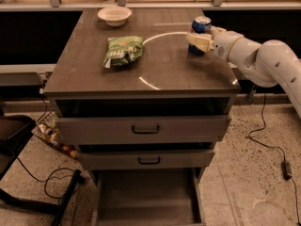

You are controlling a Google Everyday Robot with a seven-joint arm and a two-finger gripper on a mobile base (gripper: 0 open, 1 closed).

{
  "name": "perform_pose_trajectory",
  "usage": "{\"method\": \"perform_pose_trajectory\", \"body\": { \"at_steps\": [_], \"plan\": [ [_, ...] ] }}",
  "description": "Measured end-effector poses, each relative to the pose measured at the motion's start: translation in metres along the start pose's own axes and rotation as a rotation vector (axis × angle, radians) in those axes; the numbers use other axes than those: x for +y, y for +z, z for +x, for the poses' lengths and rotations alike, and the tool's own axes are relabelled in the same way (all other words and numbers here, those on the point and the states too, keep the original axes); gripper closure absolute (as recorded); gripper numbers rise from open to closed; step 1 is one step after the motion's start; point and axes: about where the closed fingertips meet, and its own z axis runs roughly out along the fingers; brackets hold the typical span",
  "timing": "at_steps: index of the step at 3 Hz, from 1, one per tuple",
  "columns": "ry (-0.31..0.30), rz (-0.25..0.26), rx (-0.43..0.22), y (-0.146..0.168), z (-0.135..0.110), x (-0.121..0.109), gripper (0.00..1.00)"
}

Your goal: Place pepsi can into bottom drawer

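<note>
- Camera view: I see the pepsi can (pixel 201 25) upright at the back right of the cabinet top (pixel 164 72).
- gripper (pixel 197 41) is right against it; the claw's open, but I can't tell how far or if it's closing.
- bottom drawer (pixel 146 199) is pulled out.

Nothing legible; pincer (pixel 196 41) at pepsi can (pixel 202 24)

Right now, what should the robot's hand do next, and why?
Probably get a firm hold on the can before lifting. The hand is right at the can, near the back right of the cabinet top, and the can stands there upright. The bottom drawer is already open below.
</note>
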Motion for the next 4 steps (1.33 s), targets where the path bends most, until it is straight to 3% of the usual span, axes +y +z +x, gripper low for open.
{"method": "perform_pose_trajectory", "body": {
  "at_steps": [2, 3, 4],
  "plan": [
    [0.002, -0.009, -0.001, 0.005, 0.000, 0.005, 0.88],
    [0.002, -0.013, -0.001, 0.007, 0.000, 0.007, 1.00],
    [0.011, -0.012, 0.001, 0.007, -0.010, 0.005, 1.00]
  ]
}}
